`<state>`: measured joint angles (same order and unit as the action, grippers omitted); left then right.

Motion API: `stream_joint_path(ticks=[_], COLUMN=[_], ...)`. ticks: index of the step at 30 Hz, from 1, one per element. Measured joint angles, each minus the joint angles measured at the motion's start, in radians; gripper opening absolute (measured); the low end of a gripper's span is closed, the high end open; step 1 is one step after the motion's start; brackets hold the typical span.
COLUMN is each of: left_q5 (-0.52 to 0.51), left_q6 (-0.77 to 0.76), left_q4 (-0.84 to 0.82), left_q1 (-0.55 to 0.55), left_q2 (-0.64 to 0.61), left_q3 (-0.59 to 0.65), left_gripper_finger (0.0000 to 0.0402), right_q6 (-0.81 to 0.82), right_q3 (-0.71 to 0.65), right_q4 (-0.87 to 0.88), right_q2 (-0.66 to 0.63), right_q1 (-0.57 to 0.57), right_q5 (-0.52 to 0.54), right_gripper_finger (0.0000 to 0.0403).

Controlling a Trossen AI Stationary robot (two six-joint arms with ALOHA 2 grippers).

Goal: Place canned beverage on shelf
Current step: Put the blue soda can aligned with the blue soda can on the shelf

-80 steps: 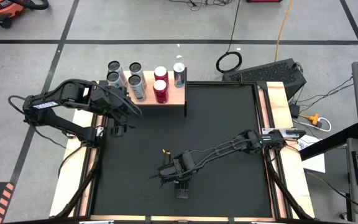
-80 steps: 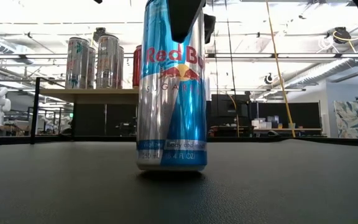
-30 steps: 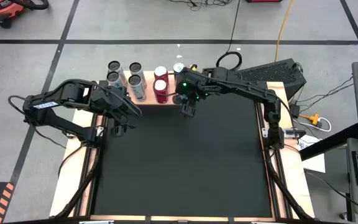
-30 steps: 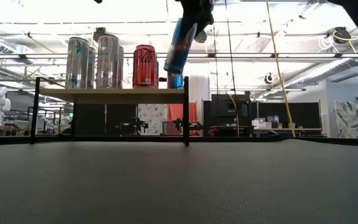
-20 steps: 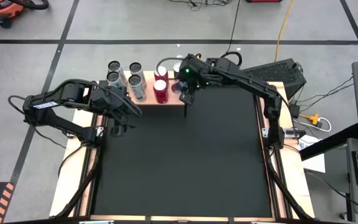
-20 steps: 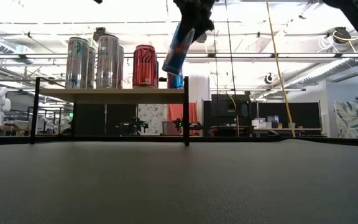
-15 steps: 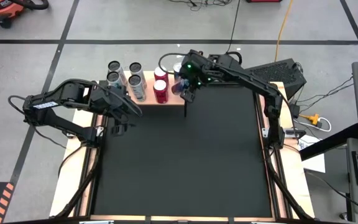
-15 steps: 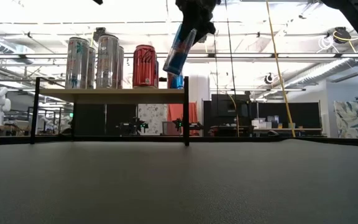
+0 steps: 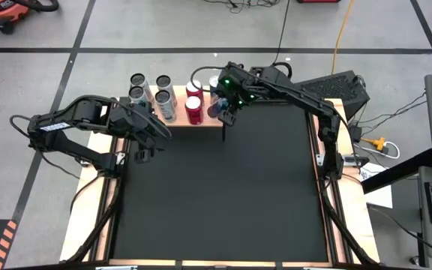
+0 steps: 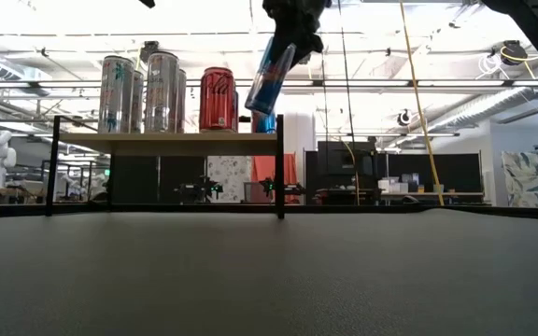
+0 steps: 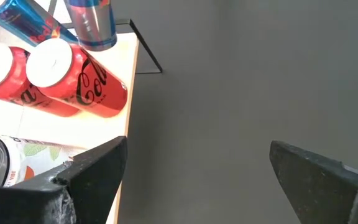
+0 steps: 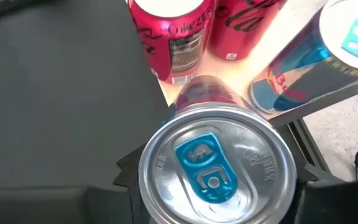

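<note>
My right gripper (image 10: 292, 21) pinches the tilted Red Bull can (image 10: 271, 75) above the shelf's (image 10: 166, 138) right corner; tilted, it could tip onto the Coke cans (image 10: 217, 98).

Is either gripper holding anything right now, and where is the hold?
The right gripper holds the blue can by its top end, tilted above the shelf. The left gripper holds nothing.
</note>
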<state>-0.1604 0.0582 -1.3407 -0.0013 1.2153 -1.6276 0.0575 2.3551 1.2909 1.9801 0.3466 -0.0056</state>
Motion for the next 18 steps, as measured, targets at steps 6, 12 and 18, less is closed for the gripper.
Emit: stream_joint_path(ticks=[6,12,18], left_q5=[-0.001,-0.001,-0.001], left_q6=[0.0,0.0,0.0], left_q4=[0.0,0.0,0.0], left_q1=[0.0,0.0,0.0], left_q2=[0.0,0.0,0.0], left_q3=[0.0,0.0,0.0], left_gripper_finger=[0.0391,0.0391,0.0391], right_q6=[-0.008,-0.02,-0.021], right_q3=[-0.013,-0.013,-0.014], right_q4=[0.009,0.03,-0.004], right_q2=[0.001,0.01,0.049], right_q1=[0.0,-0.007,-0.007], right_q5=[0.0,0.003,0.007], right_gripper_finger=[0.0194,0.0202,0.0203])
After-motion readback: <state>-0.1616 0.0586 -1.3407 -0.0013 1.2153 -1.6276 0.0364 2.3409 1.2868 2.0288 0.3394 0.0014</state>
